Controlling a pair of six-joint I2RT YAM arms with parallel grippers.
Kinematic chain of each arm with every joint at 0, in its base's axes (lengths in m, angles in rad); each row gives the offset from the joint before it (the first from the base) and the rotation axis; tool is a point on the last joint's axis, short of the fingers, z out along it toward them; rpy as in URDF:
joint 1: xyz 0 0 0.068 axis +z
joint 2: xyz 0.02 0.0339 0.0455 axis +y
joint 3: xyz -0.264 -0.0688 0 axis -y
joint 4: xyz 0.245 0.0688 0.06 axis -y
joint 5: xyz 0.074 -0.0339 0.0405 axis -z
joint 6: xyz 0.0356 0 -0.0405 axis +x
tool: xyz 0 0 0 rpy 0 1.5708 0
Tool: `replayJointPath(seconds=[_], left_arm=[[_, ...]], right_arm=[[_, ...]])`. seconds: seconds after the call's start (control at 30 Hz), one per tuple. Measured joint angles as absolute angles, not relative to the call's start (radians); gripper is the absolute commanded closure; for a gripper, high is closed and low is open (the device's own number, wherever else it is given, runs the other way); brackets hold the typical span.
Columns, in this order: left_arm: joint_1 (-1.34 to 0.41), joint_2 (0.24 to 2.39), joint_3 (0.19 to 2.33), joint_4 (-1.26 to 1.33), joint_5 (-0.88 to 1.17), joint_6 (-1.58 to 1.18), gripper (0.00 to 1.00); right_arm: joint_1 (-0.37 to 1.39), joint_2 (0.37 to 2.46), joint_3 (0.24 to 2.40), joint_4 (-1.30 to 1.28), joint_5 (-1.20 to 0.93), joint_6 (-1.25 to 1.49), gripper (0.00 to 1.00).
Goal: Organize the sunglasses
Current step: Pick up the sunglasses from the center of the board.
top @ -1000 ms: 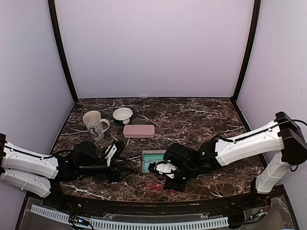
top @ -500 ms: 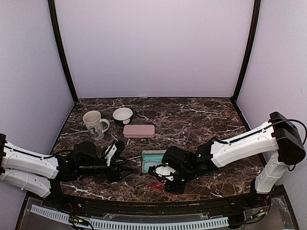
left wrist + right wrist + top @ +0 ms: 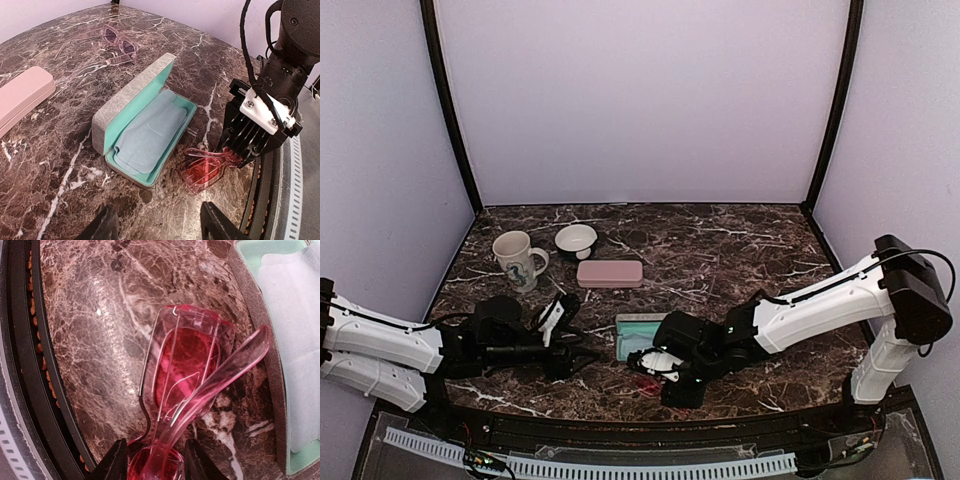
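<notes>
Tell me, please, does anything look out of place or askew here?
Yes. The red sunglasses lie on the table beside the open case, not inside it, and one temple sticks out slanted across a lens.

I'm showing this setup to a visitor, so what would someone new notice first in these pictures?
Translucent red plastic sunglasses lie on the dark marble table near its front edge, straddled by the right gripper. Right beside them sits an open grey oblong case with mint lining, a light-blue cloth inside.
</notes>
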State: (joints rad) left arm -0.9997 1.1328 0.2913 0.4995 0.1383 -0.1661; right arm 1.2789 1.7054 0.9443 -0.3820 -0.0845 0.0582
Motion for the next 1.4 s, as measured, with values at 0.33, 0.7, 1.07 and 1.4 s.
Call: replayJointPath(seconds=[0.33,0.7,1.07,1.4], left_arm=[[-1.000,1.146,0.291,0.500,0.138,-0.169,0.42],[-1.000,1.153,0.291,0.500,0.139,-0.180,0.42],[-1.000,1.160,0.288,0.508,0.151,-0.173,0.42],[-1.005,1.137,0.257,0.556,0.189,-0.110,0.42]], right_arm=[[1.294,1.708,0.957,-0.377,-0.045,0.080,0.67],[1.304,1.720,0.957,-0.358,-0.021,0.120,0.94],[1.304,1.716,0.958,-0.359,-0.021,0.115,1.00],[1.267,1.645,0.958,-0.362,-0.091,0.095,1.00]])
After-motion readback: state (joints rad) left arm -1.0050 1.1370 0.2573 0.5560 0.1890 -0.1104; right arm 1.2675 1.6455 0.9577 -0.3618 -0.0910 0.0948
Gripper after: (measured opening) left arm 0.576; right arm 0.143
